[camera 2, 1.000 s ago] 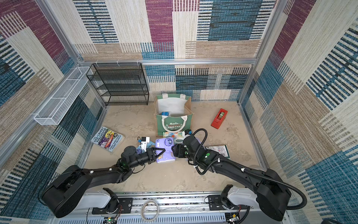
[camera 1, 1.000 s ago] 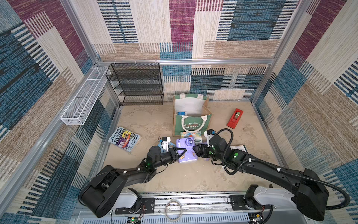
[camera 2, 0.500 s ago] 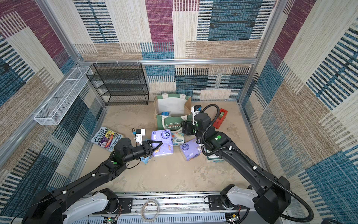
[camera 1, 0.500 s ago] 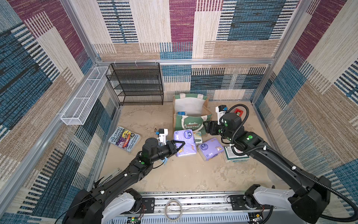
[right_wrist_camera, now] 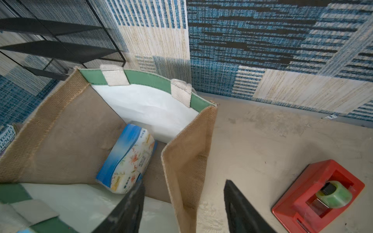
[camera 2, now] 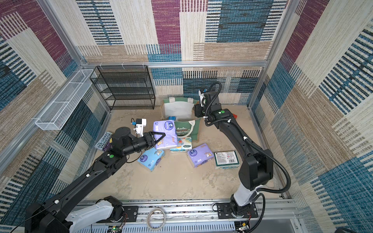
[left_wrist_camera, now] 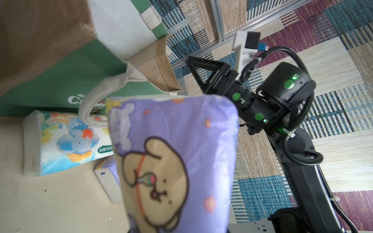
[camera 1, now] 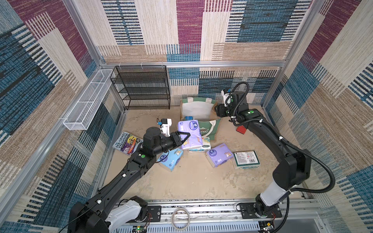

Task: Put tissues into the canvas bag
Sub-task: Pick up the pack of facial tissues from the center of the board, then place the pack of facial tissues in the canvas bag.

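The canvas bag [camera 1: 210,129] stands open at the back, green front toward me, and a deeper blue tissue pack [right_wrist_camera: 127,159] lies inside it. My left gripper [camera 1: 184,138] is shut on a lilac tissue pack [camera 1: 190,133], which it holds up just in front of the bag. On the floor lie a light blue pack [camera 1: 171,158], a white elephant pack [camera 1: 201,144], a second lilac pack [camera 1: 219,155] and a flat green-and-white pack [camera 1: 246,159]. My right gripper [right_wrist_camera: 184,181] is open astride the bag's right jute wall [right_wrist_camera: 187,153], one finger inside and one outside.
A purple book [camera 1: 127,143] lies at the left by my left arm. A red tape dispenser [right_wrist_camera: 319,195] sits on the floor right of the bag. A black wire shelf [camera 1: 143,88] stands at the back left, and a white wire basket [camera 1: 86,100] hangs on the left wall.
My left gripper has lifted the lilac pack off the floor and brought it toward the bag. My right gripper has risen from beside the second lilac pack and moved to the bag's right wall.
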Tool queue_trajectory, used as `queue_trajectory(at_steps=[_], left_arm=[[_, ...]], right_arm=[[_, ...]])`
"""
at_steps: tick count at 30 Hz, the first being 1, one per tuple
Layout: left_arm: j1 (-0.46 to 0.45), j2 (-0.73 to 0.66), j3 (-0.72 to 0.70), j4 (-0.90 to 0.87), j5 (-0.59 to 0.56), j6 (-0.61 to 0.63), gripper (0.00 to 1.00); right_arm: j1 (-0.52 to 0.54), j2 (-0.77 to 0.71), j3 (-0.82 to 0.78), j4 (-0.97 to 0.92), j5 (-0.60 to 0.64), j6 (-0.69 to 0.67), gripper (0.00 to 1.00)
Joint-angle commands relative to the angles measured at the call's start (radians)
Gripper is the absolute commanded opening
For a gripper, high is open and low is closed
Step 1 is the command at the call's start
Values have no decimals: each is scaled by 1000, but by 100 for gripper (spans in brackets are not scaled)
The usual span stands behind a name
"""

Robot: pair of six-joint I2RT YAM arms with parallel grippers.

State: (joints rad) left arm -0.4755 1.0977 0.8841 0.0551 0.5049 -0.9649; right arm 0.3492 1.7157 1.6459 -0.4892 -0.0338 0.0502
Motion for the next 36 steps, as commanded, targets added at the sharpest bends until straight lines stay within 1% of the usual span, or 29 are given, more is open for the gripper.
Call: queue_trajectory(at_steps=[1, 4, 7, 11, 17, 22, 26, 30, 36], left_arm=[[21, 39, 89, -71, 42, 88, 21], [39, 89, 181, -112, 53, 121, 21], [50, 145, 274, -157, 66, 158, 21], [51, 207, 375, -211, 58, 205, 20], [55, 322, 504, -278, 66, 250, 20], [54, 384, 578, -303, 43, 280, 20], [53, 451, 646, -305, 41, 283, 20], [47, 539, 734, -331, 40, 294, 20], [19, 671, 835, -361, 30, 294, 20]], right_arm=[[-5, 78, 82, -48, -33, -54, 63], [-13, 151, 167, -92, -46, -65, 59], [-13, 191, 200, -107, -82, -69, 57], [-15, 240, 247, -150, -71, -75, 55], [-15, 294, 311, -188, -87, -64, 41], [-15, 283, 321, -205, -66, -64, 28], [-16, 275, 336, -224, -56, -68, 20], [-16, 264, 341, -233, -54, -70, 17], [-16, 247, 335, -235, -82, -62, 13]])
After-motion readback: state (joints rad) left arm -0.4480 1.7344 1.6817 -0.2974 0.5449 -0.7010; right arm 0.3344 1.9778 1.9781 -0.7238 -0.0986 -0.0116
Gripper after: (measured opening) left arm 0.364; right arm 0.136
